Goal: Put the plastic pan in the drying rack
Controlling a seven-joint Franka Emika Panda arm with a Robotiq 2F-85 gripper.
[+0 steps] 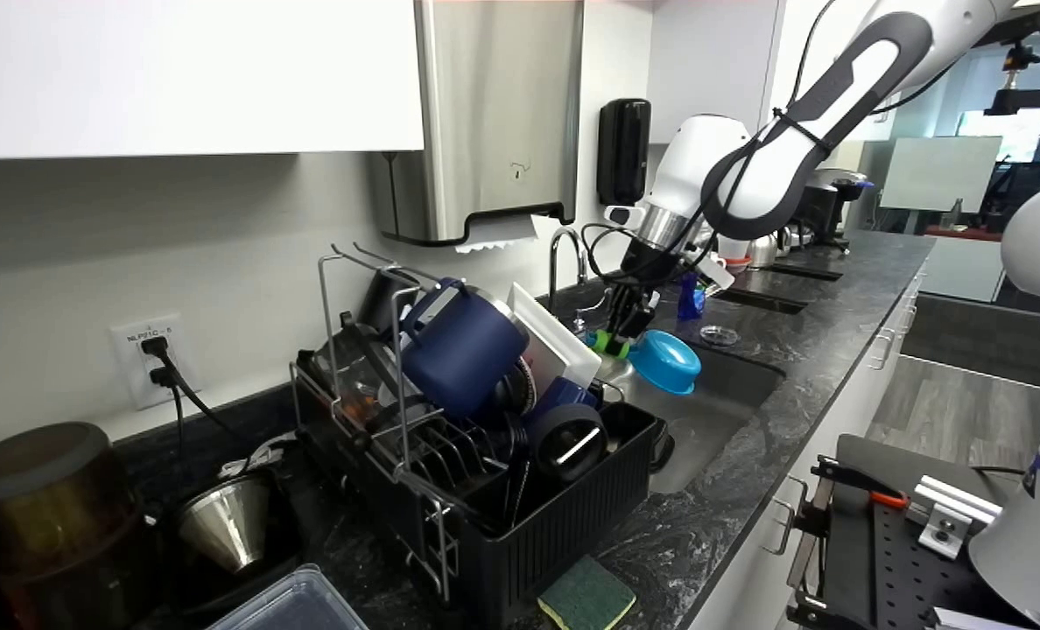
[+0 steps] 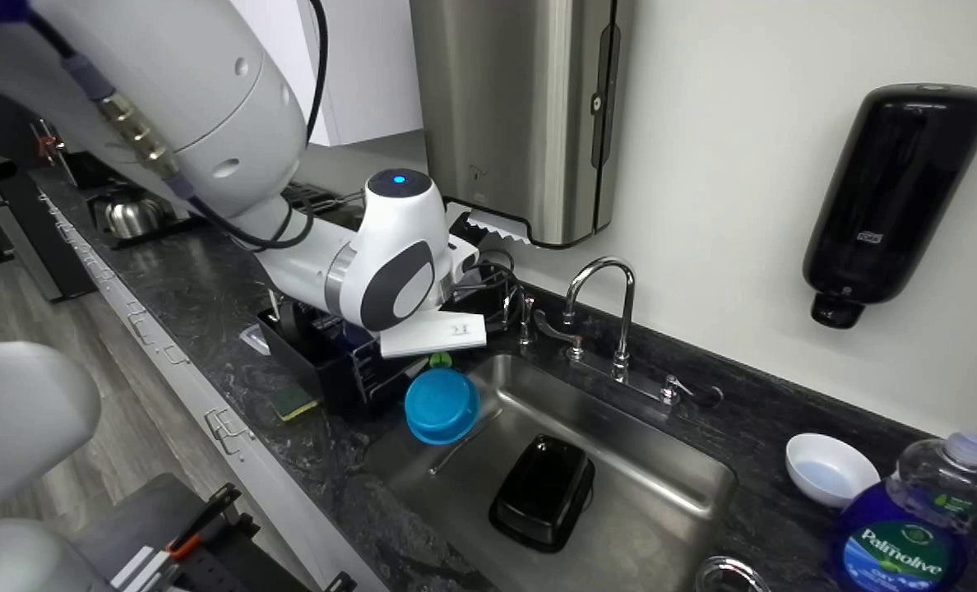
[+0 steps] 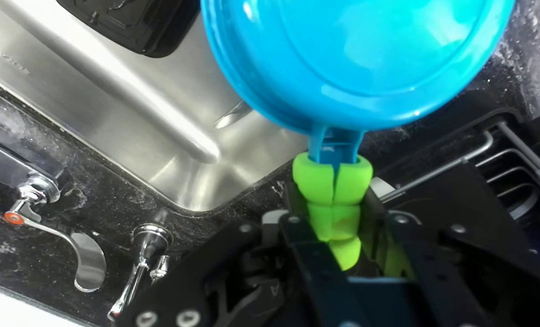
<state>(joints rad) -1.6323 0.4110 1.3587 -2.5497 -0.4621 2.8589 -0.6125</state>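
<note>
The bright cyan plastic pan (image 1: 665, 360) hangs in the air over the near end of the sink in both exterior views (image 2: 442, 407). In the wrist view the pan (image 3: 361, 59) fills the top right, and its blue handle runs down between my fingers. My gripper (image 3: 333, 197) is shut on that blue handle; the handle's far end is partly hidden by the fingers. In an exterior view the gripper (image 1: 622, 332) is beside the drying rack (image 1: 572, 525), on its sink side. The rack also shows partly behind the arm (image 2: 332, 374) and at the right of the wrist view (image 3: 433, 175).
The rack holds a navy pot (image 1: 463, 350), a white tray (image 1: 551, 337), a dark blue mug and other dishes. A black dish (image 2: 542, 493) lies in the steel sink (image 2: 645, 526). A faucet (image 2: 620, 312) rises behind it. A paper towel dispenser (image 1: 502, 114) hangs above. A sponge (image 1: 587, 595) lies before the rack.
</note>
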